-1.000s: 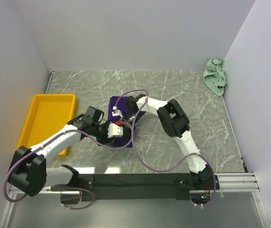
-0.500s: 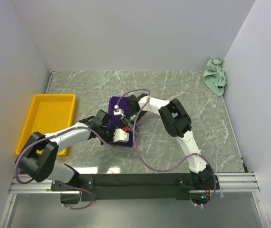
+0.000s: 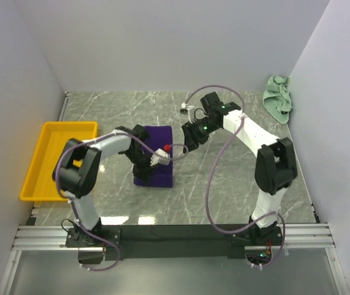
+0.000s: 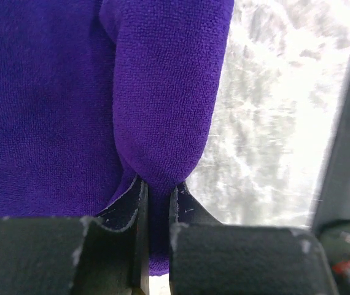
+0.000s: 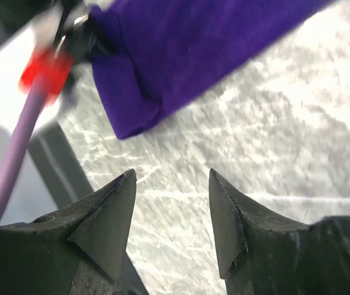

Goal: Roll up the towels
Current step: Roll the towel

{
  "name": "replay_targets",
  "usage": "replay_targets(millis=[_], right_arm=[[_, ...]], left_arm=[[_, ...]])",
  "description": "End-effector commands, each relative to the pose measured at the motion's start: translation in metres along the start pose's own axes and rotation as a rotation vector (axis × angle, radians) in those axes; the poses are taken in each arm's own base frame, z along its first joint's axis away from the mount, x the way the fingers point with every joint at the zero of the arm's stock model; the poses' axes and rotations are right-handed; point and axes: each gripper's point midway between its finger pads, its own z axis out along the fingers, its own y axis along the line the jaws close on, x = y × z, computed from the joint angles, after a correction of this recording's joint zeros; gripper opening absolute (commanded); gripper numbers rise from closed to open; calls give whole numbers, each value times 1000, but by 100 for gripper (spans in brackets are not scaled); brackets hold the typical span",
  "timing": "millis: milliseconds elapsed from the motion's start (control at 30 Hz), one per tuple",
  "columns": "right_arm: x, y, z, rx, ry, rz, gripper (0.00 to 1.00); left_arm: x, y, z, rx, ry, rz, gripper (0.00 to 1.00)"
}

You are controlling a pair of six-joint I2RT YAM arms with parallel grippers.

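Grey veined marble tabletop (image 3: pixel 120 104); plain white walls (image 3: pixel 175 43).

Saw a deep purple towel (image 3: pixel 161 177) and a pale mint-green towel (image 3: pixel 278 98), both plain. Found the tray (image 3: pixel 67 125) solid yellow, the table (image 3: pixel 187 196) grey marble with thin white veins. Noted white arms (image 3: pixel 252 132) with black joints, a mauve cable (image 5: pixel 10 166) with a red tag (image 5: pixel 43 69), a black rail (image 3: pixel 181 233), and plain pale lilac walls (image 3: pixel 163 43).
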Motion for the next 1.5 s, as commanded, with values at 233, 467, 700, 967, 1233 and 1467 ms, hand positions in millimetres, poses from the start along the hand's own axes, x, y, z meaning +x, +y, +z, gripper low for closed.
replay_targets(millis=[233,467,700,967,1233,1467], right_arm=[[81,5,-30,191,-10,-113,65],[54,56,6,296,34,-475,77],[12,74,74,470,43,-856,67],[8,82,140,464,125,-1034,58],[53,65,162,362,266,-989,18],[81,82,154,39,334,-711,0]], left_arm=[[33,24,13,248,108,-314,8],[34,57,22,295,108,-381,10],[36,70,27,288,114,-393,13],[47,75,32,269,143,-411,16],[47,77,26,222,126,-410,18],[36,73,-2,199,44,-423,31]])
